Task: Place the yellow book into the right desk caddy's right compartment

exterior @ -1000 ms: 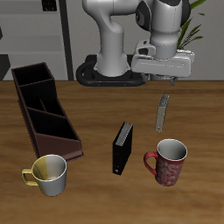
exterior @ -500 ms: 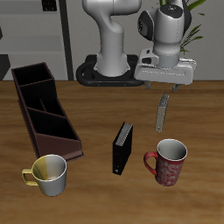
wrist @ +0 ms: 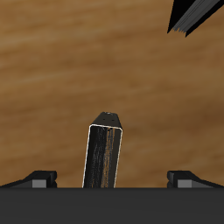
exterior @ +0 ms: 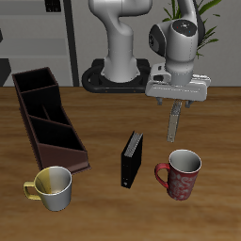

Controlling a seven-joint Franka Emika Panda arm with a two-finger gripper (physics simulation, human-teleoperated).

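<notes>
The yellow book (exterior: 174,122) stands upright on the table, thin and tan, behind the red mug. My gripper (exterior: 176,100) hangs just above its top edge, open. In the wrist view the yellow book (wrist: 105,157) shows end-on between the two widely spread fingertips of the gripper (wrist: 112,180), touching neither. The right desk caddy (exterior: 62,152) is a long dark brown box with partitions, lying far across the table from the book.
A black book (exterior: 133,157) stands mid-table; its corner (wrist: 197,13) shows in the wrist view. A red mug (exterior: 182,174) sits near the front edge below the yellow book. A pale yellow mug (exterior: 54,186) sits by the caddy's near end.
The gripper has come down toward the yellow book and turned at the wrist. The book, mugs and caddy have not moved.
</notes>
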